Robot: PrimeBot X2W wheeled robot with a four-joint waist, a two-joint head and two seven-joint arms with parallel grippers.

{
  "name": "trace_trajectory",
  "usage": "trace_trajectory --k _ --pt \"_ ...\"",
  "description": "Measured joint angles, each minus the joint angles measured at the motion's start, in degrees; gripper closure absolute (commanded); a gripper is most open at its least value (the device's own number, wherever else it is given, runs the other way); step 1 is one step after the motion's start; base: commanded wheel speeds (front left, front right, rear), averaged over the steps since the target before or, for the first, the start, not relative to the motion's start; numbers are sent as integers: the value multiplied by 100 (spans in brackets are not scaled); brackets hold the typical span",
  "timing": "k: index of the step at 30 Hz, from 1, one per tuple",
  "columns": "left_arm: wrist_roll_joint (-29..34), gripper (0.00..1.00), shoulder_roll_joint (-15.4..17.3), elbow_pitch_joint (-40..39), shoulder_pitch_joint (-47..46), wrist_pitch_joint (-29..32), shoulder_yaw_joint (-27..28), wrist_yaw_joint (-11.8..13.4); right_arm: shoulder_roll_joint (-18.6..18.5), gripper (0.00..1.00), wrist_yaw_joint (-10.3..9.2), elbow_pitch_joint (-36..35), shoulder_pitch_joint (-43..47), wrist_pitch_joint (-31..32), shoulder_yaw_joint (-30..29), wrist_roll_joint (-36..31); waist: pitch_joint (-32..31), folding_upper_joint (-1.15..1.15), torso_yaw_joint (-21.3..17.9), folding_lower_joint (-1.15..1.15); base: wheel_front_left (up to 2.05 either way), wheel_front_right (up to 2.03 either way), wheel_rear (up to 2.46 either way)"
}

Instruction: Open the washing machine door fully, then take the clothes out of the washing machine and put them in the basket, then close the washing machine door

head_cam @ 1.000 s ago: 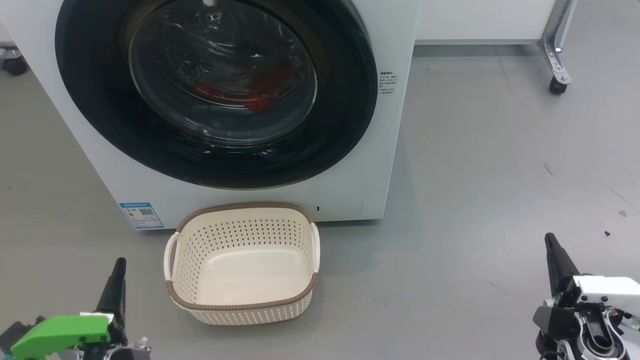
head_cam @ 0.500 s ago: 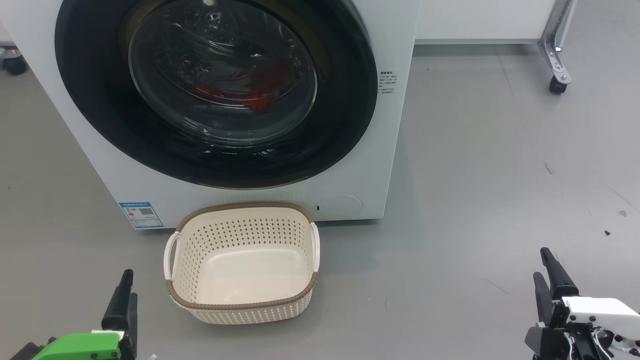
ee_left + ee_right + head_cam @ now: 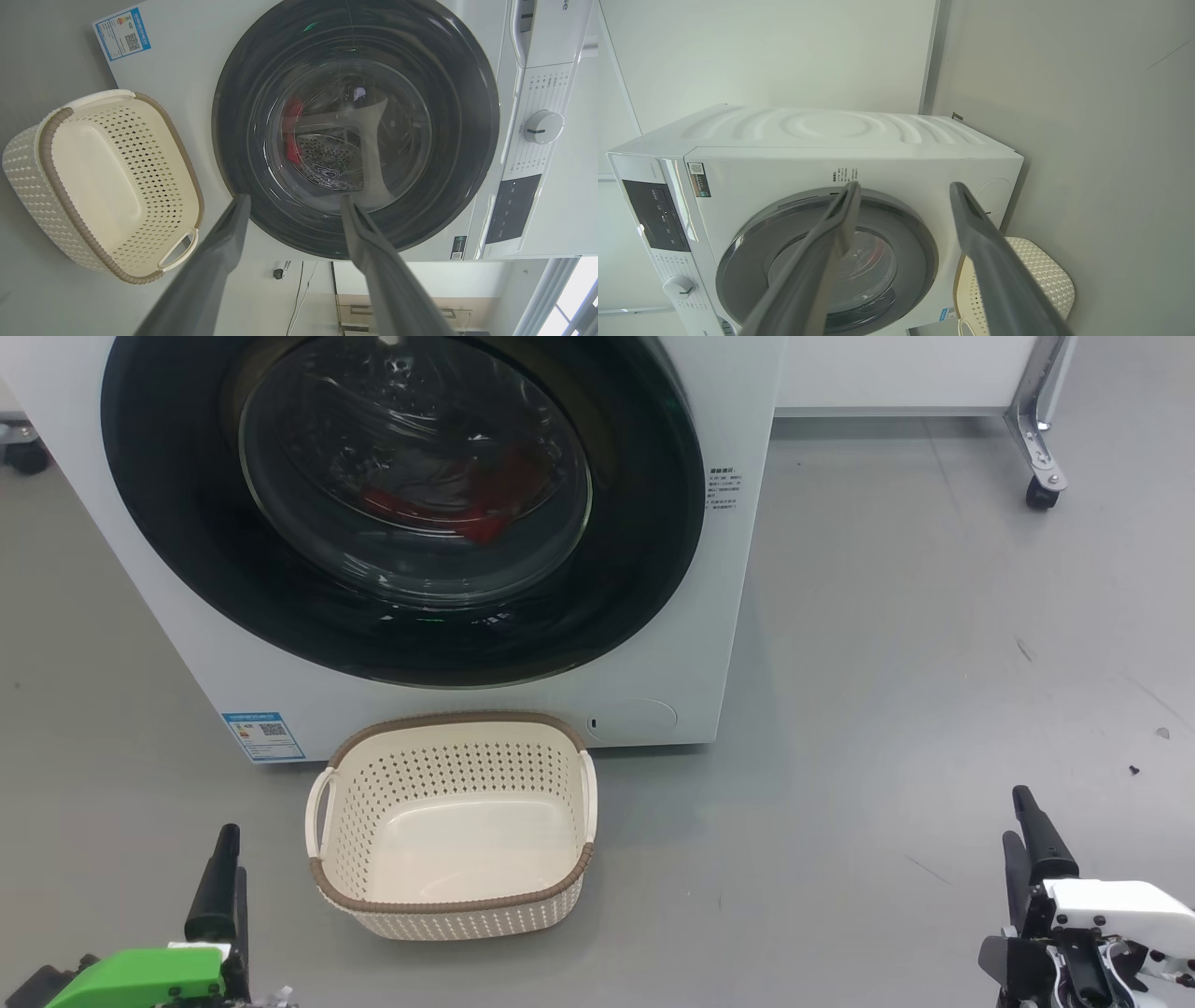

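Observation:
The white washing machine (image 3: 738, 616) stands ahead with its round glossy black door (image 3: 635, 523) shut. Red clothes (image 3: 485, 518) show through the glass window, low in the drum. The cream basket (image 3: 448, 907) sits empty on the floor against the machine's front. My left gripper (image 3: 229, 882) hangs low, left of the basket, open and empty. My right gripper (image 3: 1018, 821) is far to the right over bare floor, also open and empty. In the left wrist view the spread gripper (image 3: 295, 200) points at the door (image 3: 458, 140), with the basket (image 3: 93, 177) beside it. The right wrist view shows the open gripper (image 3: 905, 186) facing the machine.
A blue label (image 3: 264, 735) and a round flap (image 3: 635, 719) sit low on the machine's front. A metal leg with a caster (image 3: 1041, 495) stands at the back right. Grey floor (image 3: 887, 709) stretches right of the machine. The control dial (image 3: 542, 127) is beside the door.
Both grippers have gone from shut to open. Each has sunk slightly lower in the head view. The machine, door and basket have not moved.

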Motion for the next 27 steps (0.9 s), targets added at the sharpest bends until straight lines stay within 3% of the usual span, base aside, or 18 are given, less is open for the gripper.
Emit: trace_trajectory --k 14,27 --pt "705 0 154 -300 -75 -331 -186 -1 -238 0 0 -54 -141 -301 304 -882 6 0 5 0 0 0 0" --pt "2123 0 509 -457 -109 -604 -477 -1 -582 0 2 -135 -315 -539 668 -2348 -1 0 22 0 0 0 0"
